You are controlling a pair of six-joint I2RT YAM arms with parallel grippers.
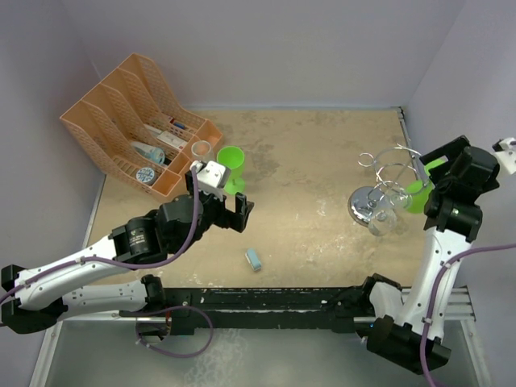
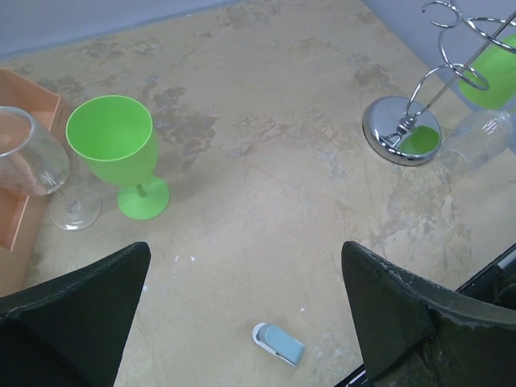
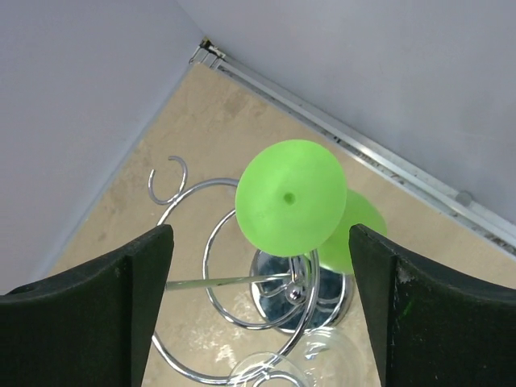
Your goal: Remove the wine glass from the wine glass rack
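- Chrome wire wine glass rack (image 1: 364, 207) with a round mirror base stands on the right side of the tan bench (image 1: 306, 153).
- A green plastic wine glass (image 3: 290, 197) hangs upside down in one of its looping arms, on the far-right side, with its round foot uppermost.
- A clear wine glass (image 2: 484, 139) hangs from a nearer arm, beside the base.
- The right claw (image 3: 260, 242) hovers above the green foot, fingers spread wide to either side and touching nothing.
- The left claw (image 2: 246, 258) is spread too, empty, raised over the bench's left-centre.
- A second green goblet (image 2: 113, 145) and a clear stemmed glass (image 2: 32, 161) stand upright just beside an orange plastic file organizer (image 1: 129, 121).
- A small pale-blue object (image 1: 254, 260) lies near the front edge.
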